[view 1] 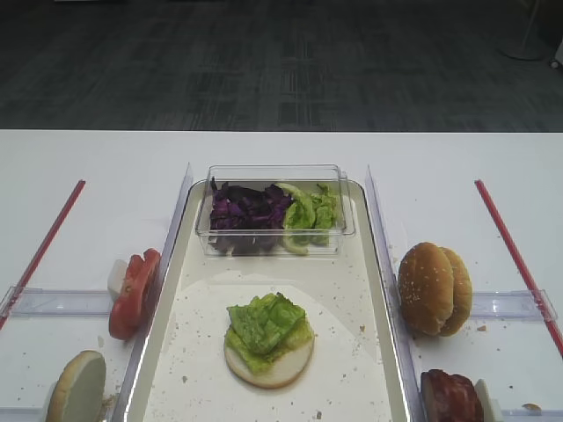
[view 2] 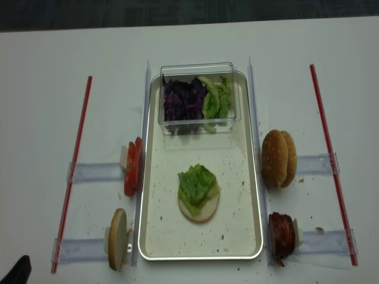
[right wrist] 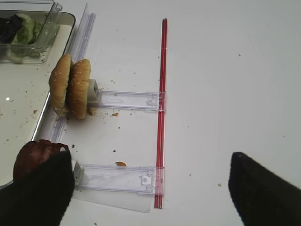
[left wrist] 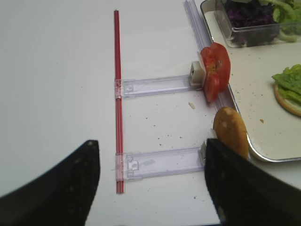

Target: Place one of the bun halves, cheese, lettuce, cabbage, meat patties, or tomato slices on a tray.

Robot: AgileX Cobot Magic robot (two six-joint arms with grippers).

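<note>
Tray (view 2: 155,148): long cream rectangle with a raised silvery rim, crumb-speckled, set lengthwise at the table's middle.
Bun base (view 1: 286,367): flat pale round, cut face up, laid on the tray's near half.
Lettuce (view 1: 266,323): crinkled bright-green leaves, loosely stacked on the bun base and overhanging its edge.
Tub (view 1: 274,175): clear plastic box at the tray's far end; more green leaves are seen in its right part.
Cabbage (view 1: 248,211): dark purple shreds filling the tub's left part.
Tomato slices (view 1: 134,293): red rounds stood on edge just outside the tray's left rim.
Left bun half (view 2: 118,238): stood on edge nearer than the tomato, brown crust away from the tray in the left wrist view.
Right bun halves (view 1: 434,287): two seeded golden domes stood on edge together, just outside the right rim.
Patties (view 2: 282,234): glossy reddish-brown rounds on edge, nearer than the right buns; the count cannot be told.
Holders (right wrist: 131,100): clear plastic rails with small white blocks behind the upright food.
Red strips (view 2: 326,146): thin straight lines along both outer sides of the table.
Left gripper (left wrist: 150,186): two blurred dark fingers spread wide, nothing between them, well above the near left rail.
Right gripper (right wrist: 153,190): fingers likewise spread apart, empty, one partly covering the patties; both bases cut off by the frame.
</note>
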